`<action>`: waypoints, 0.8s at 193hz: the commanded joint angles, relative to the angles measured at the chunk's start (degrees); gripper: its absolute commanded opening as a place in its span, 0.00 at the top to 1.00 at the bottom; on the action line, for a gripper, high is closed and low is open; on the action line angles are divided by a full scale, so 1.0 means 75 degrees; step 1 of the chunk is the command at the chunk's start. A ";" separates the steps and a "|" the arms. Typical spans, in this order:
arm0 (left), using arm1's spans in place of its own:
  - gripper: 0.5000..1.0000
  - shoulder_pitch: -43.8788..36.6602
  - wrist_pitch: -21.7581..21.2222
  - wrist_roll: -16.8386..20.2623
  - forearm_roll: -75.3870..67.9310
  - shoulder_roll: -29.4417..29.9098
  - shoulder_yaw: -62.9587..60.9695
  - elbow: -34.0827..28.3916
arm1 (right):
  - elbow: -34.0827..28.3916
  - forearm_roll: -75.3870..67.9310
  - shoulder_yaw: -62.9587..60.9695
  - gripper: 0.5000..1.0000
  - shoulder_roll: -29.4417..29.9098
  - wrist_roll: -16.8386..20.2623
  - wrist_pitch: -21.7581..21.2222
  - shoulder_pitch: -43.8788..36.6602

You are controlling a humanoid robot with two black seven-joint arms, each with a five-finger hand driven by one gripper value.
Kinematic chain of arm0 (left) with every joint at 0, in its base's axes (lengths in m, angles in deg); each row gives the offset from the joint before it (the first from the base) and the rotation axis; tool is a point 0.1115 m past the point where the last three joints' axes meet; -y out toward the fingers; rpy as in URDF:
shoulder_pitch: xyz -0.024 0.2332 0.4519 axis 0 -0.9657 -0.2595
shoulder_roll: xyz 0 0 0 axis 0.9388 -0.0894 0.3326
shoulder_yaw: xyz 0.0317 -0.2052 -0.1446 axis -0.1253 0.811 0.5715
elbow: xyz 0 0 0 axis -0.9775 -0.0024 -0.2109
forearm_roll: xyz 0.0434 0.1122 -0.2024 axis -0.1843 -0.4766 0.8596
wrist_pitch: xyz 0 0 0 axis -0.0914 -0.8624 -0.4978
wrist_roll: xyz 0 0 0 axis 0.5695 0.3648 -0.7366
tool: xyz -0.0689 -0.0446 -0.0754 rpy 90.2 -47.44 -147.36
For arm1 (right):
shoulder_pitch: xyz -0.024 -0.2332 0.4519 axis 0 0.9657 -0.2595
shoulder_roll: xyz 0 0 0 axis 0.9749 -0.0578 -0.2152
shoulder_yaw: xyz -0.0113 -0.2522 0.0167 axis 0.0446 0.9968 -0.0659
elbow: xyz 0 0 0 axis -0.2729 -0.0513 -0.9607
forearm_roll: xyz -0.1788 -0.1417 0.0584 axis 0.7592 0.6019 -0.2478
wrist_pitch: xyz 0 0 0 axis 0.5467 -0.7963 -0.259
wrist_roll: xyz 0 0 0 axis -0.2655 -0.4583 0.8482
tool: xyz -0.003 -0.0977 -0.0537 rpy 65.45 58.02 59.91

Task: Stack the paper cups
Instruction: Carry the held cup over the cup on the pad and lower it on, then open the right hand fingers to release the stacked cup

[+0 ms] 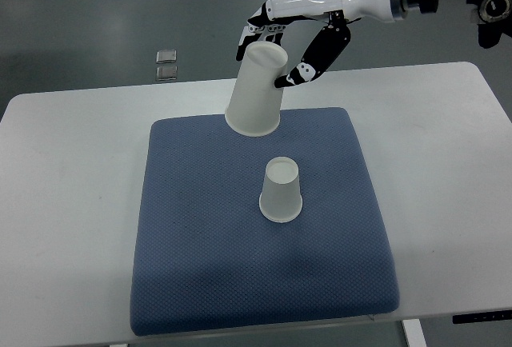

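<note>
The right robot hand grips the upper end of an upside-down paper cup, tilted, at the far edge of the blue mat. A second cup stands upside down in the middle of the mat, on the white table.

Two paper cups; one blue mat; one table.

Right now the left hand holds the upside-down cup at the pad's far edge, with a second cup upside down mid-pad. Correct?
Not quite. The top view shows the right hand, its arm entering from the right edge, on the far cup; the second cup sits upside down on the pad.
</note>
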 commanded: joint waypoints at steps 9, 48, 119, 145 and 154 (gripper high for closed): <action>0.00 0.0012 0.0000 0.0000 0.0000 0.0000 -0.0005 0.0000 | -0.0046 0.0042 0.0147 0.79 -0.0011 -0.0033 0.0000 0.0197; 0.00 0.0000 0.0000 0.0000 0.0000 0.0000 0.0007 0.0000 | -0.0281 0.0288 0.0393 0.80 -0.0117 -0.0045 0.0000 0.0349; 0.00 0.0000 0.0000 0.0000 0.0000 0.0000 -0.0005 0.0000 | -0.0351 0.0604 0.0510 0.80 -0.0140 -0.0045 0.0000 0.0642; 0.00 0.0000 0.0000 0.0000 0.0000 0.0000 -0.0005 0.0000 | -0.0351 0.0604 0.0510 0.81 -0.0140 -0.0045 0.0000 0.0806; 0.00 0.0012 0.0000 0.0000 0.0000 0.0000 -0.0005 0.0000 | -0.0351 0.0604 0.0510 0.81 -0.0140 -0.0045 0.0000 0.0830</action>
